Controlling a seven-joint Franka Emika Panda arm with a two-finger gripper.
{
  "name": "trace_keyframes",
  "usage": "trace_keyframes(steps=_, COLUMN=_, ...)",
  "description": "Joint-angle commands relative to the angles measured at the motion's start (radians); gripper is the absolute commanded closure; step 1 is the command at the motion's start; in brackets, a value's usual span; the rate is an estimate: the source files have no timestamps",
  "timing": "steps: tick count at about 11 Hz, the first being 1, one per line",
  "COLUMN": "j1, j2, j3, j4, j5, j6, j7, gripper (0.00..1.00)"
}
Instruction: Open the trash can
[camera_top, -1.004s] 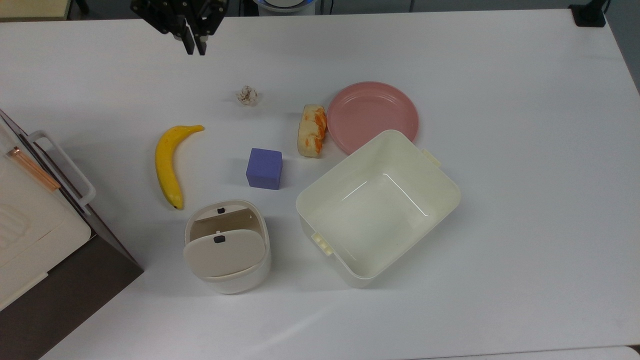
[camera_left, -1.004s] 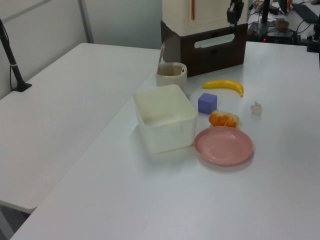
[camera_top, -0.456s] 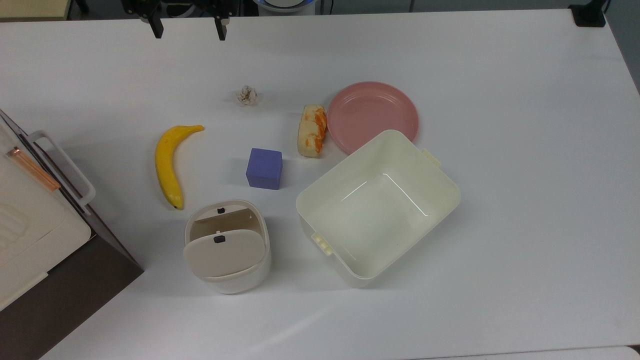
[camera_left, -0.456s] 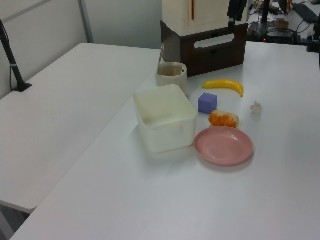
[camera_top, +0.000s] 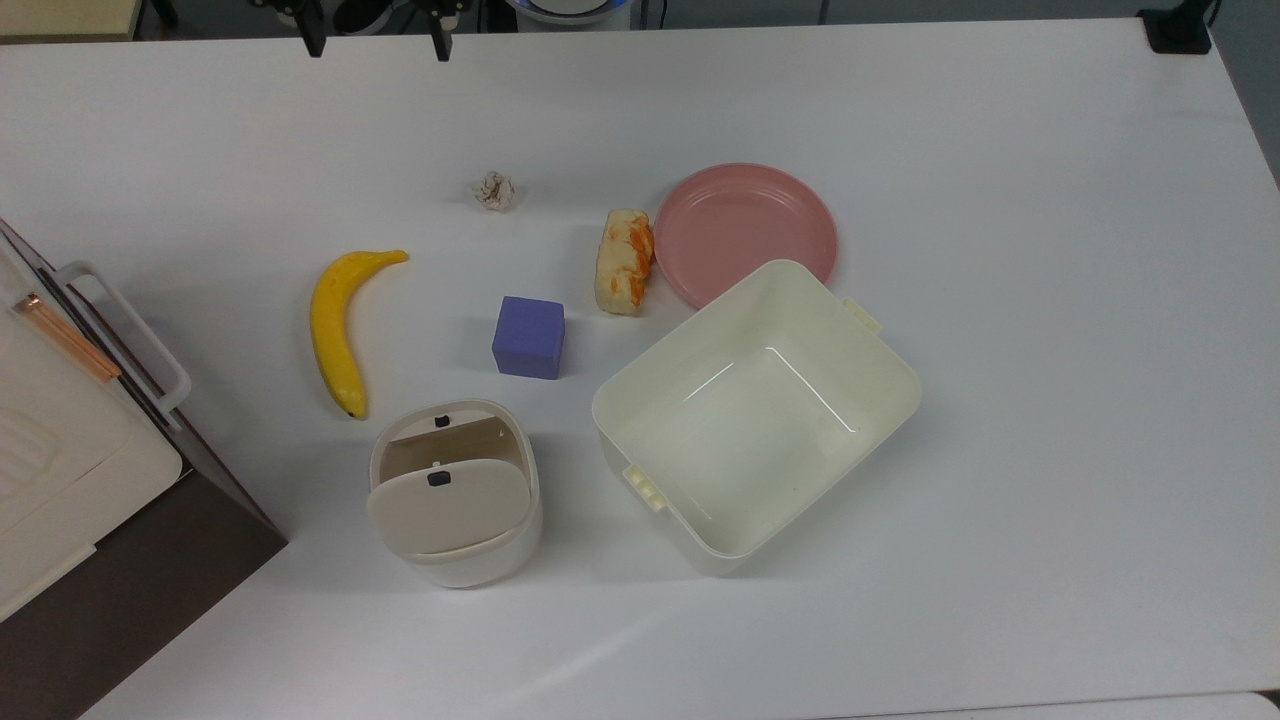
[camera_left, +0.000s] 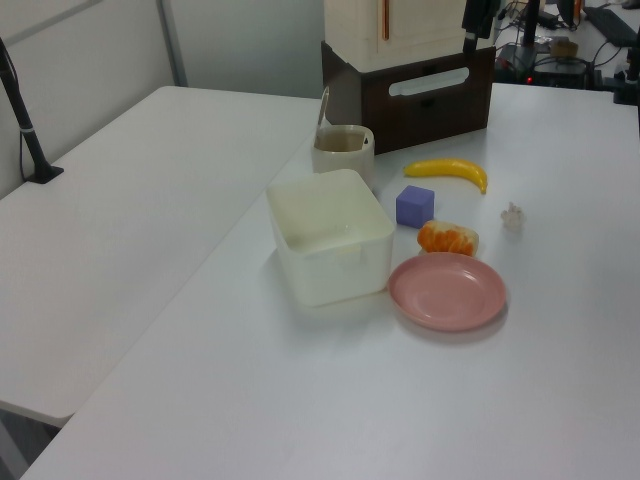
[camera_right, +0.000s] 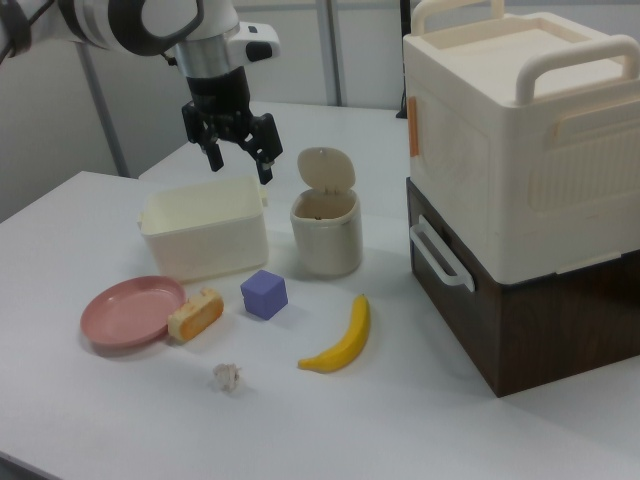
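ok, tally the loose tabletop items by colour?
Cream: 2, trash can and tub
Yellow: 1, banana
Purple: 1, cube
Pink: 1, plate
Orange-cream: 1, food piece
Off-white: 1, paper wad
Total: 7

Smooth matt white laminate on the table (camera_top: 1000, 300); smooth cream plastic with a soft sheen on the trash can (camera_top: 455, 520), flat beige matt lid (camera_top: 447, 503), small black plastic button (camera_top: 438, 479); glossy cream plastic on the tub (camera_top: 757, 415), highlights along the inner floor; satin pink plastic on the plate (camera_top: 745, 232); matt lilac foam-like block (camera_top: 529, 337); glossy yellow banana (camera_top: 335, 325); crumpled paper ball (camera_top: 494, 190); black matt gripper (camera_right: 240, 160) fingers.
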Motion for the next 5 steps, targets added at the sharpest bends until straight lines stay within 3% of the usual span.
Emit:
trace_keyframes(steps=1, j1=0.034, j2=-0.055, j3=-0.019, j4=-0.082, j5=0.023, j6=-0.009, j7=0.017, gripper=0.00)
trace_keyframes(steps=5, j1=0.056, j2=-0.047, j3=-0.019, j4=-0.080, j5=0.022, j6=-0.008, j7=0.066, gripper=0.00)
